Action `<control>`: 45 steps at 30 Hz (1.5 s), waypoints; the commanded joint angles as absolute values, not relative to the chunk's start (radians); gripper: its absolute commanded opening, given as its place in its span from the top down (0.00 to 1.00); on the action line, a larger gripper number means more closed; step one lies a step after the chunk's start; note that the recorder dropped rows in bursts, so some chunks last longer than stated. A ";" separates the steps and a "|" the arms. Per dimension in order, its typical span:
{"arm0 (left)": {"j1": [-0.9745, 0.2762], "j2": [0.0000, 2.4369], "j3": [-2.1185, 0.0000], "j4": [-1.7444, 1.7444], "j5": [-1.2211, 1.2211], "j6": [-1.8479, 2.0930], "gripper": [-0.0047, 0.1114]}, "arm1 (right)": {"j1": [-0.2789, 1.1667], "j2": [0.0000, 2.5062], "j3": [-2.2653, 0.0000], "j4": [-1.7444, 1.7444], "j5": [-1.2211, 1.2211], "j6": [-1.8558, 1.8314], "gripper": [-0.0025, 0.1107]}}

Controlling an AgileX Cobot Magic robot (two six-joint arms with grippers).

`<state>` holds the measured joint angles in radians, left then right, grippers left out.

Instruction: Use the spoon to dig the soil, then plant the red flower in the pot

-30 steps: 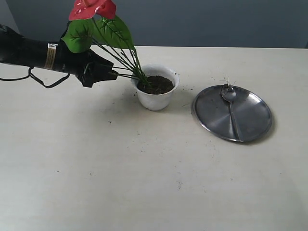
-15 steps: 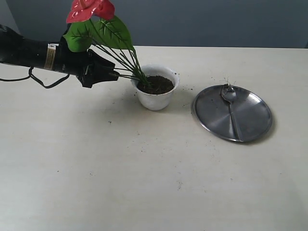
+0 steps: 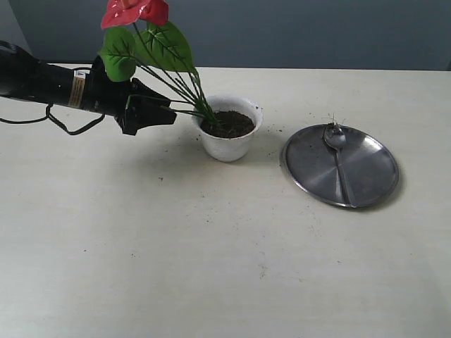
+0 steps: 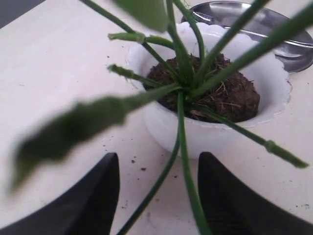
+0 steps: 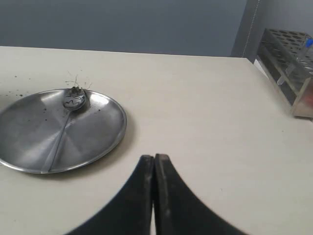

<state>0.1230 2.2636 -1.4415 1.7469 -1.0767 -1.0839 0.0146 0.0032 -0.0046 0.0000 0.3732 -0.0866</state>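
Observation:
The red flower (image 3: 135,12) stands tilted to the left, its green stems (image 4: 183,127) set in the dark soil (image 3: 229,124) of the white scalloped pot (image 3: 229,144). My left gripper (image 3: 169,113) hovers just left of the pot, open. Two thin stems run loose through the gap between its fingers (image 4: 100,196); neither finger touches them. The soil (image 4: 230,95) fills the pot (image 4: 215,137). The spoon (image 3: 336,137) lies on the steel plate (image 3: 366,172), soil crumbs at its head (image 5: 73,101). My right gripper (image 5: 154,159) is shut on nothing, held back toward the near side, away from the plate (image 5: 93,132).
Soil crumbs are scattered on the table around the pot and near the plate's far rim. A rack of tubes (image 5: 293,54) stands at the table's edge in the right wrist view. A black cable (image 3: 63,121) hangs under the left arm.
The left arm has slid a little toward the pot, jaws still apart. The flower has swayed slightly. Spoon, plate and right gripper have not moved.

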 commanded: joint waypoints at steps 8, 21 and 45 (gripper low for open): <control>0.119 2.268 -1.434 1.744 -1.009 -1.079 0.55 | 0.012 0.000 0.000 -0.005 0.363 -0.088 0.98; 0.126 2.268 -1.434 1.744 -1.096 -1.123 0.55 | 0.012 0.000 0.000 -0.005 0.363 -0.088 0.98; 0.111 2.268 -1.381 1.744 -0.978 -1.180 0.55 | 0.012 0.000 0.000 -0.005 0.363 -0.088 0.98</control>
<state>0.1112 2.2693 -1.3911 1.7430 -0.9939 -1.1632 0.0146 0.0032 -0.0046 0.0000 0.3732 -0.0866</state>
